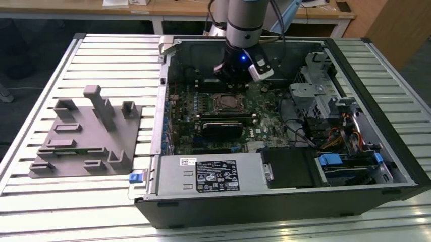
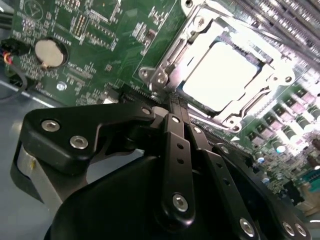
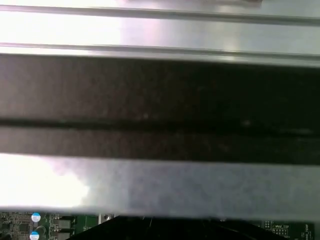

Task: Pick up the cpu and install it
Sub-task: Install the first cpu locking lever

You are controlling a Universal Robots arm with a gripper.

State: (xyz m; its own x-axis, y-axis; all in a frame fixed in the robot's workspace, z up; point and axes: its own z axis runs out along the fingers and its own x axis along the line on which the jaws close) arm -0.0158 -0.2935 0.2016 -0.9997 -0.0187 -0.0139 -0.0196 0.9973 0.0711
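Like exterior view, second wrist view shows cpu point(image 2: 225, 75) seated in socket frame point(image 2: 165, 65); jaws pressed together, empty.

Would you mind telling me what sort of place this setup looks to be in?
Probably a robotics lab or assembly test bench. An open computer case lies on a slatted metal table beside a grey plastic tray, wooden desks stand behind, and the arm's hand hovers near the cpu in its socket.
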